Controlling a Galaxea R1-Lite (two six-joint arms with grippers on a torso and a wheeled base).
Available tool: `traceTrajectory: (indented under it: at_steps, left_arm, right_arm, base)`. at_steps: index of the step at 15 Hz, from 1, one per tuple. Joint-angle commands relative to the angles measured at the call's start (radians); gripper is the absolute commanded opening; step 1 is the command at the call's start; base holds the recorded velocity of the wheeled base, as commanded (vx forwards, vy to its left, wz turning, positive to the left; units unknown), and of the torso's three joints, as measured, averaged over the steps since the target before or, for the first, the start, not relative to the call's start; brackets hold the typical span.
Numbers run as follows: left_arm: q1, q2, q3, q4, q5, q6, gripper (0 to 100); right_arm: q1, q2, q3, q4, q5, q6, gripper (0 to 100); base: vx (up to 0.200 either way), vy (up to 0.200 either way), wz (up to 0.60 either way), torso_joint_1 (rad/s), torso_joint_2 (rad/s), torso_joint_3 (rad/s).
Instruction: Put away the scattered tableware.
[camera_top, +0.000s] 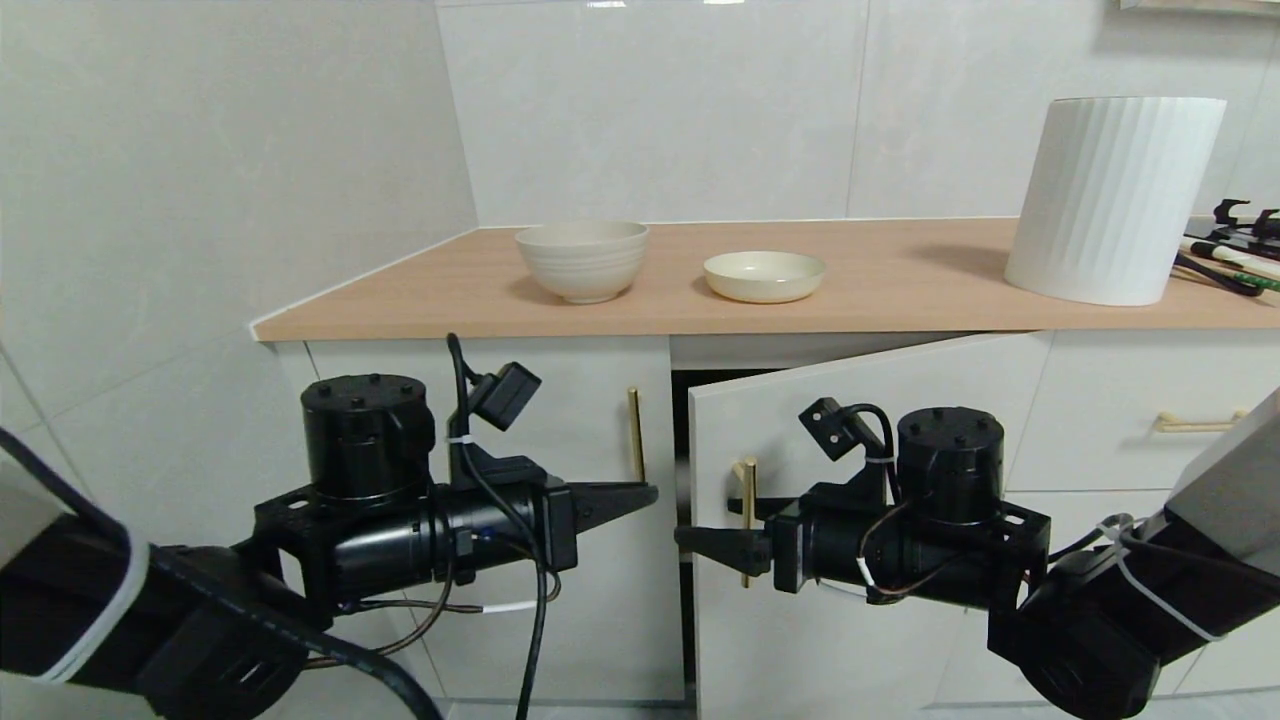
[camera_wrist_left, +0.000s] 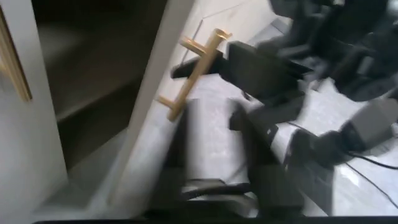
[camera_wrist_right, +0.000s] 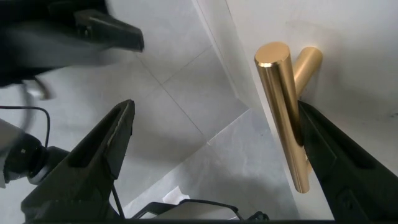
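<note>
Brass handle (camera_wrist_right: 281, 112) sits between the spread fingers of my right gripper (camera_wrist_right: 214, 109), close to one, so an off-centre squeeze could slip and let the ajar cabinet door (camera_top: 860, 400) swing shut, with bowl (camera_top: 583, 258) and dish (camera_top: 764, 275) up on the far worktop (camera_top: 900, 280); whether my left gripper (camera_top: 625, 497) has its fingers apart I cannot tell.

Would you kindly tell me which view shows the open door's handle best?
The right wrist view: the handle stands close up between the open right pincer's fingers. The head view shows it small, partly behind that pincer; the left wrist view shows it farther off, from the side.
</note>
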Motion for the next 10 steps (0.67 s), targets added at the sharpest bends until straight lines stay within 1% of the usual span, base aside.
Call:
traceTrajectory:
  at_steps: [1,2,3,4,5,6,8,10]
  left_arm:
    - [0.006,0.148,-0.011,-0.129,0.002,0.001,0]
    - [0.006,0.187,-0.011,-0.181,0.003,0.001,0]
    - [0.006,0.251,-0.019,-0.264,0.003,-0.001,0]
    - [0.006,0.282,-0.027,-0.29,0.003,-0.001,0]
    - [0.006,0.282,-0.027,-0.29,0.003,-0.001,0]
    - [0.006,0.346,-0.064,-0.322,0.005,-0.001,0]
    - [0.006,0.38,-0.105,-0.322,0.023,-0.001,0]
    - [0.006,0.391,-0.127,-0.321,0.026,-0.001,0]
  right_arm:
    - [0.0,0.003,0.0,0.0,0.0,0.0,100]
    - [0.0,0.005,0.0,0.0,0.0,0.0,100]
    - [0.0,0.006,0.0,0.0,0.0,0.0,100]
    - [0.0,0.006,0.0,0.0,0.0,0.0,100]
    - [0.0,0.006,0.0,0.0,0.0,0.0,100]
    - [0.0,0.008,0.0,0.0,0.0,0.0,100]
    - [0.0,0.006,0.002,0.0,0.0,0.0,100]
    - [0.0,0.005,0.002,0.0,0.0,0.0,100]
  base:
    - [0.0,0.0,0.0,0.0,0.0,0.0]
    - [0.0,0.0,0.0,0.0,0.0,0.0]
    - [0.0,0.0,0.0,0.0,0.0,0.0]
    - [0.0,0.0,0.0,0.0,0.0,0.0]
    - [0.0,0.0,0.0,0.0,0.0,0.0]
    - [0.0,0.0,0.0,0.0,0.0,0.0]
    - [0.0,0.0,0.0,0.0,0.0,0.0]
    - [0.0,0.0,0.0,0.0,0.0,0.0]
